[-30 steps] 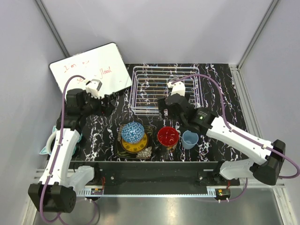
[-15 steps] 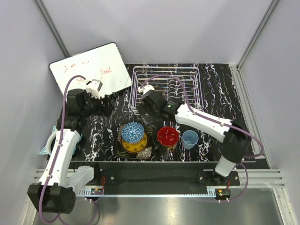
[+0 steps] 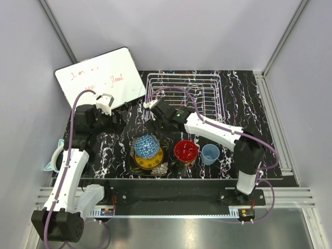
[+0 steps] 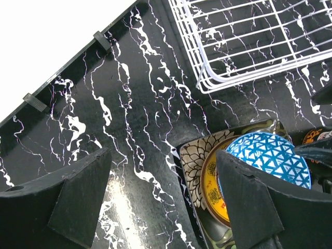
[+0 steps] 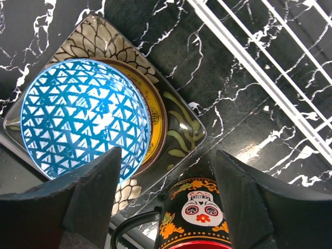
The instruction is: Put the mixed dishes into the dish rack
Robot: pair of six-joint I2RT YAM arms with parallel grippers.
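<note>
Though the top view cannot show its skull faces, the right wrist view finds the black-orange mug [image 5: 194,213] between the open fingers of the right hand [image 5: 165,155], just before the dish rack [image 3: 207,78]. The blue patterned bowl [image 3: 147,146] sits beside it. Left of the rack, the left hand [image 4: 163,155] hangs open and empty.

Holds the left arm [image 3: 70,166] up along the left side, elbow bent, wrist turned rightward, with the left gripper [image 4: 163,158] angled down and jaws spread wide on nothing. Reaches the right arm [image 3: 218,132] leftward across the middle, elbow raised near its base, right gripper [image 5: 167,155] pointing down, fingers [image 5: 88,197] well apart, gripping nothing
</note>
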